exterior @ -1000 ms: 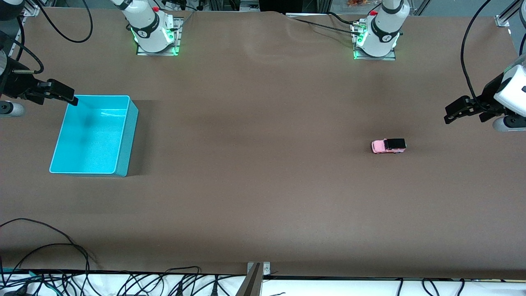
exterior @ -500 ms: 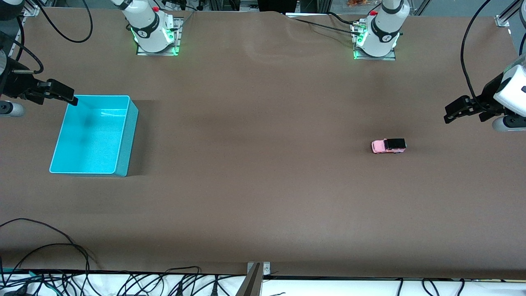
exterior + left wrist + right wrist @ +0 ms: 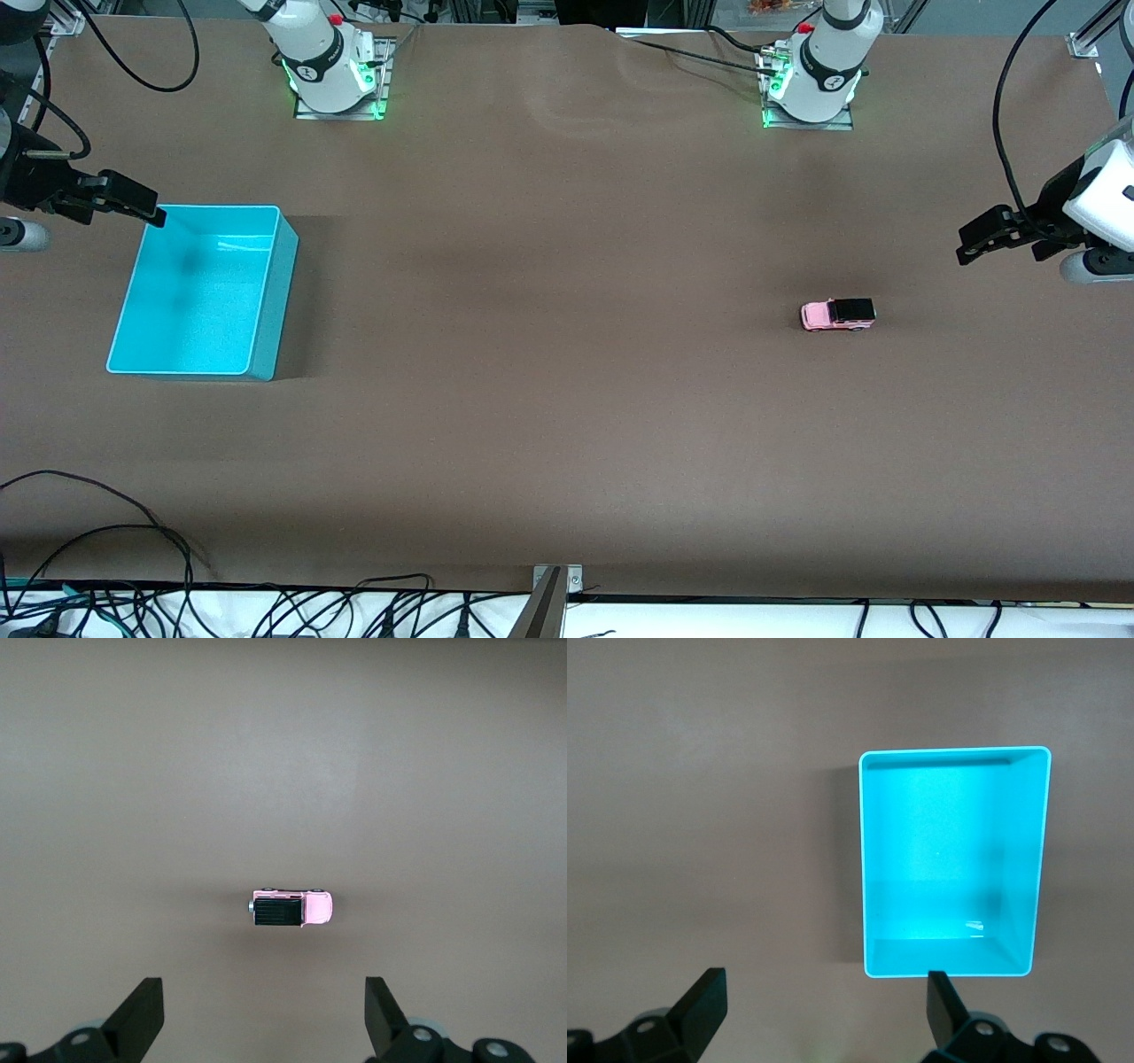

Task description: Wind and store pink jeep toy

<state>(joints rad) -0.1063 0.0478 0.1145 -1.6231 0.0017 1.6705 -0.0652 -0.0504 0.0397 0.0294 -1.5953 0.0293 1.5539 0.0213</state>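
**Both arms waiting, jeep untouched**

Nothing on the table had moved since a second earlier that we could detect: the jeep [image 3: 838, 315] sat in the same spot and both arms showed at most a very slight drift.

We noted the jeep resting on its wheels on the brown table [image 3: 567, 399], toward the left arm's end, well apart from everything else. Its black roof faced up, and its pink hood pointed toward the right arm's end of the table.

We recorded the left gripper [image 3: 979, 241] up in the air over bare table at the left arm's end, off to the side of the jeep and not over it. Its fingers [image 3: 142, 1014] stood spread wide and held nothing. In the left wrist view the jeep [image 3: 291, 909] lay between and ahead of the two fingertips, clear of both.

We recorded the right gripper [image 3: 133, 199] in the air at the right arm's end, just at the corner of the bin [image 3: 266, 354] that lies farther from the front camera. Its fingers [image 3: 700, 1005] were likewise fully spread and empty. We saw nothing inside the bin [image 3: 952, 753] in the right wrist view.

The bin and the jeep were well apart, at the two ends of the table.
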